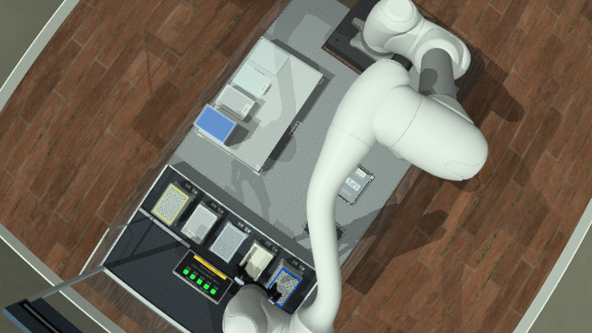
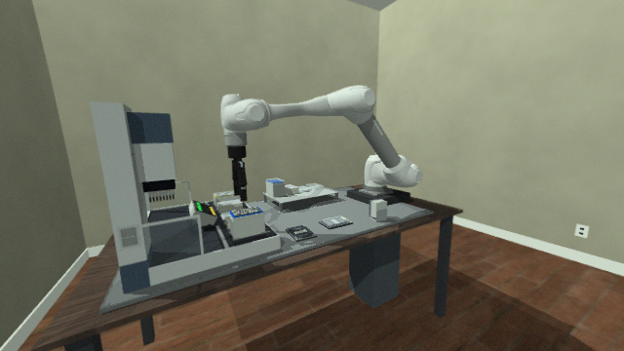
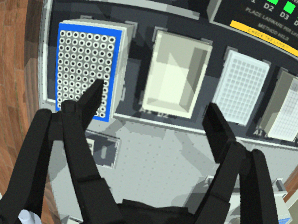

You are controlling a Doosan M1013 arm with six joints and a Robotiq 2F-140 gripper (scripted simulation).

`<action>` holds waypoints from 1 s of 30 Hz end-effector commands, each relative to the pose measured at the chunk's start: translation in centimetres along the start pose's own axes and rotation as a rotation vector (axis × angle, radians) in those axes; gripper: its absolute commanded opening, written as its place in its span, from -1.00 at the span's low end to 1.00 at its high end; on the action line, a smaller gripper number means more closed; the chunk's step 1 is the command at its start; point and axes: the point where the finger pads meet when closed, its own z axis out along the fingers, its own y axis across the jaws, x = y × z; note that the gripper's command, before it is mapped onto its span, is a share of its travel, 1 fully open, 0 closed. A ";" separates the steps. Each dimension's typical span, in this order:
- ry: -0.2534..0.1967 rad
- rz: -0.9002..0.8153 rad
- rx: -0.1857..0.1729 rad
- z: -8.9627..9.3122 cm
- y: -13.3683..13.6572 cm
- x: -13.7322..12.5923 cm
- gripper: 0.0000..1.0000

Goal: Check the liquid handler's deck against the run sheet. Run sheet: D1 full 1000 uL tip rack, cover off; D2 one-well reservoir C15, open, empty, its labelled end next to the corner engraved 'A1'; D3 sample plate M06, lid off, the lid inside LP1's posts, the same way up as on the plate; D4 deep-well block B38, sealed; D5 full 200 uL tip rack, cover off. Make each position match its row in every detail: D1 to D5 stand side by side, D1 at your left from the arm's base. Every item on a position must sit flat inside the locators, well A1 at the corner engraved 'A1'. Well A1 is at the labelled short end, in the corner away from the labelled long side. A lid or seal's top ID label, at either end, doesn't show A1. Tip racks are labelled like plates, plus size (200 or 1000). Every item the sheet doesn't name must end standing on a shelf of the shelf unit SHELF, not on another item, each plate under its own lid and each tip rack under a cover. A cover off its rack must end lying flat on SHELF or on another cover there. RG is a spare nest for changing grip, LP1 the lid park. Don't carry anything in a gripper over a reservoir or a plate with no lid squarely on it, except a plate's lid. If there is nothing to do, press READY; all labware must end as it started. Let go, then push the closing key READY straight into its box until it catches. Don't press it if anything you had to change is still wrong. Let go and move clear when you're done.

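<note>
My gripper point(image 3: 155, 102) is open and empty. It hangs above the deck's near edge, between the blue-rimmed tip rack point(image 3: 88, 70) and the cream one-well reservoir point(image 3: 176, 72); the reservoir is open. A white well plate point(image 3: 240, 86) with no lid stands beside the reservoir. In the overhead view the gripper point(image 1: 259, 282) is over the row of five positions: blue rack point(image 1: 285, 286), reservoir point(image 1: 258, 260), plate point(image 1: 228, 241), a pale block point(image 1: 200, 223) and a yellow-rimmed tip rack point(image 1: 171, 203). A clear lid point(image 1: 355, 185) lies on the table right of the arm.
The shelf unit point(image 1: 273, 106) holds a blue cover point(image 1: 215, 123) and two pale items point(image 1: 236, 102) point(image 1: 251, 80). A status panel with green lights point(image 1: 202, 277) sits behind the deck row. The handler's tower point(image 2: 132, 185) stands at the far end. A small white box point(image 2: 378, 209) stands near the arm's base.
</note>
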 end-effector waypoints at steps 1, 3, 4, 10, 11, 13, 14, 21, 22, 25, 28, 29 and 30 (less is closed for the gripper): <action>0.002 0.000 0.001 -0.2 -1.4 0.0 0.59; 0.002 0.000 0.001 -0.2 -2.4 0.0 0.59; 0.002 0.000 0.001 -0.2 -2.9 0.0 0.59; 0.002 0.000 0.001 -0.2 -5.4 0.0 0.59; 0.002 0.000 0.001 -0.2 -5.4 0.0 0.59; 0.002 0.000 0.001 -0.2 -6.4 0.0 0.59; 0.002 0.000 0.001 -0.2 -6.9 0.0 0.59; 0.002 0.000 0.001 -0.2 -9.3 0.0 0.59; 0.002 0.000 0.001 -0.2 -9.3 0.0 0.59; 0.002 0.000 0.001 -0.2 -9.3 0.0 0.59; 0.002 0.000 0.001 -0.2 -9.3 0.0 0.59; 0.002 0.000 0.001 -0.2 -9.3 0.0 0.59; 0.002 0.000 0.001 -0.2 -9.3 0.0 0.59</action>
